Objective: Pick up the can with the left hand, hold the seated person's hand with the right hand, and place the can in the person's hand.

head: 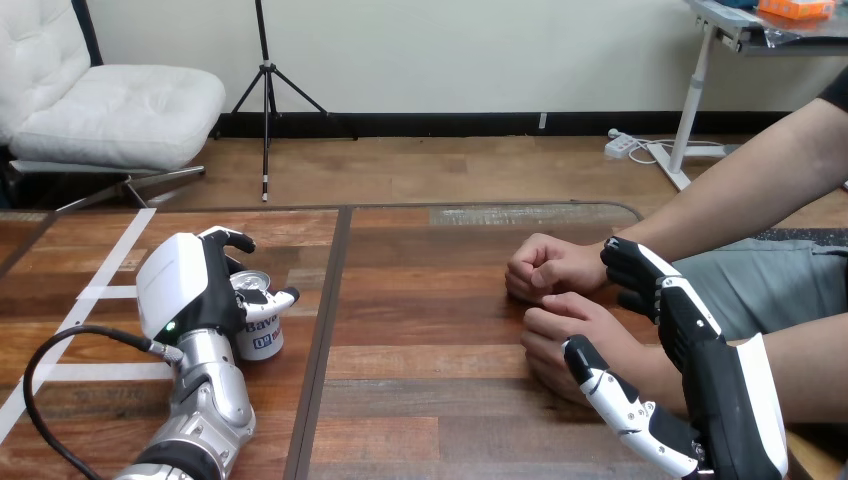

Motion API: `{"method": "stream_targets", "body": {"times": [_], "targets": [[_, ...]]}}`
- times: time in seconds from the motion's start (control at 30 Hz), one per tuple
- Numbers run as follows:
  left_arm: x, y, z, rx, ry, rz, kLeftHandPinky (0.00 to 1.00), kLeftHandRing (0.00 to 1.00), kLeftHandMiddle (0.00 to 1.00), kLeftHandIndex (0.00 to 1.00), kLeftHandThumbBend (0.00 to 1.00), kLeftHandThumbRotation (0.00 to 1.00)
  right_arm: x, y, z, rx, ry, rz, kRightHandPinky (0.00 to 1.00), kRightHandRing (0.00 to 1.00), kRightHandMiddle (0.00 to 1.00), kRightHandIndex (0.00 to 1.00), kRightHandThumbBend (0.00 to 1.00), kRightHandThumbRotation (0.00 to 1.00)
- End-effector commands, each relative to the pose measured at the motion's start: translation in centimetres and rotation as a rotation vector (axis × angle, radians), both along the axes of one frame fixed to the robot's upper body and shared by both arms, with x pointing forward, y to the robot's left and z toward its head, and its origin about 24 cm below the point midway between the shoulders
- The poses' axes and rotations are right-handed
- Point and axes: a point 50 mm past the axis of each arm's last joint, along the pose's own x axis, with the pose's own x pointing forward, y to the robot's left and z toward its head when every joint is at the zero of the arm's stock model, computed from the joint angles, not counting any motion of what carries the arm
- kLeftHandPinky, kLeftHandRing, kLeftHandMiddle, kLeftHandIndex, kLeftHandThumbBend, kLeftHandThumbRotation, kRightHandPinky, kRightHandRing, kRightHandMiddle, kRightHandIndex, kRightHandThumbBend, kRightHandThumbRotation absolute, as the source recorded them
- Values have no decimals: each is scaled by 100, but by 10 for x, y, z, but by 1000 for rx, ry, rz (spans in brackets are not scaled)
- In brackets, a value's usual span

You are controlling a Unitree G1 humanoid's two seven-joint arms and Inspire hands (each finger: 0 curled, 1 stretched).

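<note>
Within left robot hand (185, 285), can (262, 330) (half-hidden)

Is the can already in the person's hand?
No: the can is at the table's left with the left robot hand curled round it, well apart from the person's hands, which are closed at the right.

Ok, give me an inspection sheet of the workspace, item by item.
surface: wooden table, white tape strips at its left.
job's things: can upright on the table at the left; the person's farther hand and nearer hand rest on the table at the right.
clutter: nothing seen.
hands: left hand curled round the can; right hand over the person's nearer wrist, open and empty.
cables: nothing seen across the can or the person's hands.
surroundings: person seated at the table's right side.
</note>
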Motion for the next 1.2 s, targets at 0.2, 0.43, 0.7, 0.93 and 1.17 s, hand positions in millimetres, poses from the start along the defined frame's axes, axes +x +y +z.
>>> {"method": "stream_targets", "body": {"times": [0.2, 0.43, 0.7, 0.93, 1.17], "targets": [[6, -1, 11, 5, -64, -12, 48, 47, 50, 64, 69, 0, 7, 2, 19, -4, -98, 17, 82, 85, 85, 85, 59, 40], [5, -1, 10, 11, -74, -15, 47, 46, 50, 63, 70, 0, 7, 2, 19, -9, -98, 14, 82, 85, 85, 85, 59, 41], [3, -1, 9, 3, -85, -17, 47, 46, 49, 62, 70, 0, 7, 2, 18, 4, -100, 18, 82, 85, 85, 85, 59, 40], [2, -1, 8, -8, -91, -22, 46, 45, 49, 61, 70, 0, 8, 1, 18, -6, -98, 15, 82, 85, 85, 85, 60, 40], [2, -1, 9, -15, -112, -29, 47, 46, 48, 60, 69, 0, 8, 1, 19, -6, -92, 7, 82, 85, 85, 84, 60, 40]]}}
